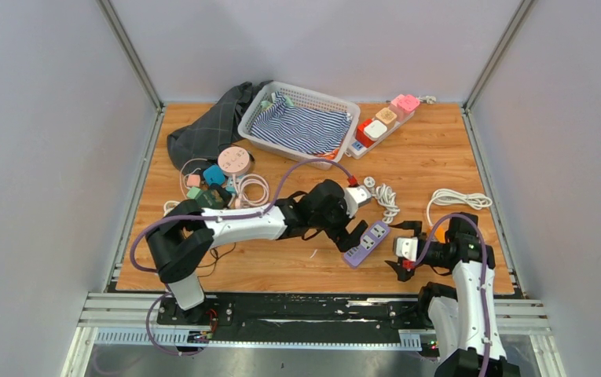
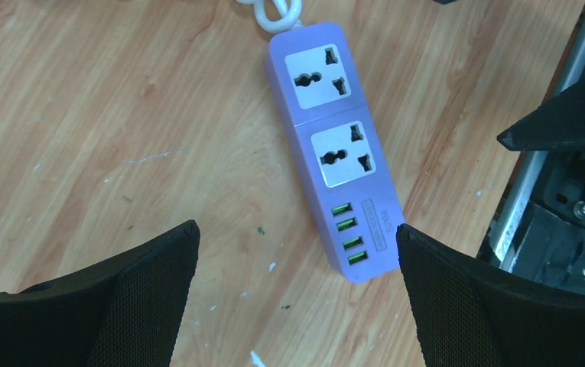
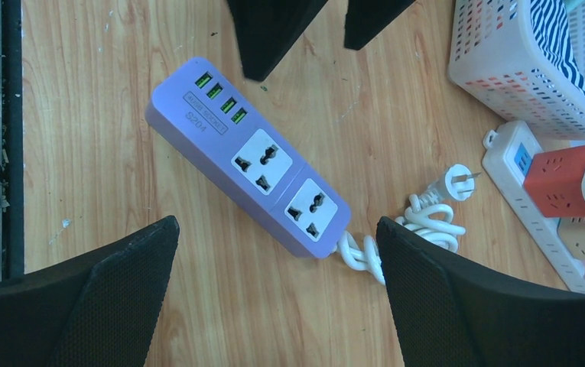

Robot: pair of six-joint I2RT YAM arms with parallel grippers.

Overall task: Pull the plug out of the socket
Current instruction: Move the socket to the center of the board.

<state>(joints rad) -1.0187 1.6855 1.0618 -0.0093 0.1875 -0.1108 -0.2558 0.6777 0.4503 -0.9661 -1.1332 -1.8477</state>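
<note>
1. Left gripper (image 2: 297, 233): fingers spread wide with nothing between them. The purple power strip (image 2: 335, 138) lies flat on the table (image 2: 82, 115) right under it. The strip's USB end sits between the fingertips and its two sockets run out ahead of them.
2. Right gripper (image 3: 277, 223): also wide apart and empty, hovering over the same strip, which lies slantwise between its fingers.
3. Both purple sockets are bare. The white plug (image 3: 457, 183) lies loose just past the right finger, next to the coiled cord (image 3: 419, 229).
4. Farther out that way, a white strip (image 3: 540, 228) has cube adapters seated in it, e.g. the red cube (image 3: 560, 180).
5. My read: either the pull is basically done here, or the white strip is the real target. If so, one gripper pins that strip while the other clamps a cube and lifts straight up.
</note>
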